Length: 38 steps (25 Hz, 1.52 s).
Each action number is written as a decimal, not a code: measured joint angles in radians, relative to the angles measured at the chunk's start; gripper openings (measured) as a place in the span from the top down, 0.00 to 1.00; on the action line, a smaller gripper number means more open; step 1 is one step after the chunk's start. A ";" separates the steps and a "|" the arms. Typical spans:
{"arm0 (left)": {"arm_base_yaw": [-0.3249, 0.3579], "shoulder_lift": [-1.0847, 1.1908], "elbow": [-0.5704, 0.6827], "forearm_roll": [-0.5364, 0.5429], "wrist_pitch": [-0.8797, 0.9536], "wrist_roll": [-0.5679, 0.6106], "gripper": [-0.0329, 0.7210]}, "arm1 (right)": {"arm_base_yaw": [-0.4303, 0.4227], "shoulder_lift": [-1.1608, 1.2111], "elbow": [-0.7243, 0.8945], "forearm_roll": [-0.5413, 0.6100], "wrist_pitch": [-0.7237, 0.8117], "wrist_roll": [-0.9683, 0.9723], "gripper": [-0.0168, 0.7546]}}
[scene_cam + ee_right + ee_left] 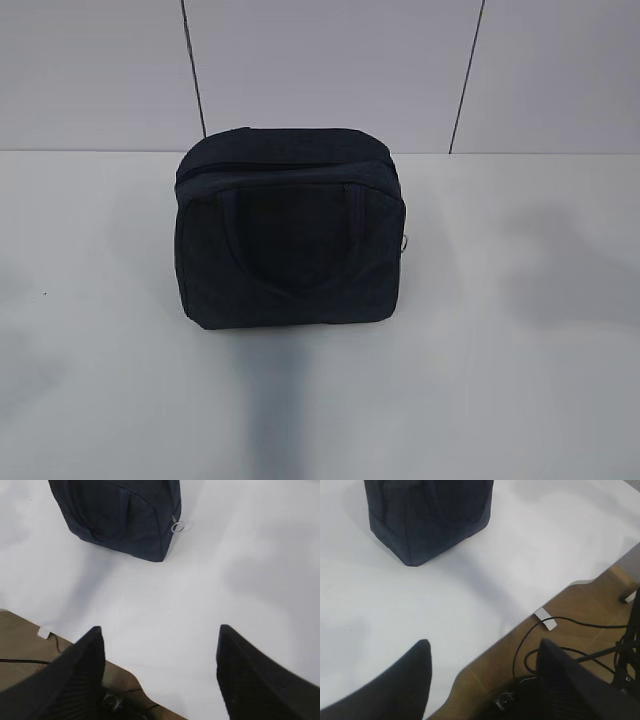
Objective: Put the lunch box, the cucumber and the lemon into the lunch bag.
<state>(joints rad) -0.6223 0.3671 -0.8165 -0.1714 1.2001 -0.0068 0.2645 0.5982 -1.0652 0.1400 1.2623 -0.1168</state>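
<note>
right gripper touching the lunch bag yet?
Apart. In the right wrist view the right gripper has its fingers spread and empty, with bare white table between them and the lunch bag.

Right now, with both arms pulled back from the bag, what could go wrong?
1. The lunch bag looks zipped shut, its ring pull at the side; no lunch box, cucumber or lemon shows in any view, so whether they are packed cannot be checked.
2. The left gripper hangs over the table's edge, above loose cables; lowering there may snag them.
</note>
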 joint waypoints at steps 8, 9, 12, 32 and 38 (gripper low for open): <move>0.000 -0.107 0.075 0.114 0.038 0.000 0.34 | 0.000 -0.333 0.269 -0.084 0.008 0.000 0.28; 0.000 -0.114 0.102 0.116 0.038 0.000 0.34 | 0.000 -0.353 0.301 -0.089 0.008 0.000 0.28; 0.000 -0.116 0.175 0.118 0.024 0.000 0.34 | 0.000 -0.405 0.402 -0.109 0.008 0.000 0.28; 0.000 -0.116 0.291 0.118 -0.106 0.000 0.34 | 0.000 -0.423 0.569 -0.159 -0.118 0.000 0.28; 0.003 -0.120 0.291 0.118 -0.109 0.000 0.34 | 0.000 -0.426 0.569 -0.159 -0.119 0.000 0.28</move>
<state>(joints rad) -0.6195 0.2467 -0.5256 -0.0532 1.0914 -0.0068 0.2645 0.1722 -0.4961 -0.0185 1.1432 -0.1168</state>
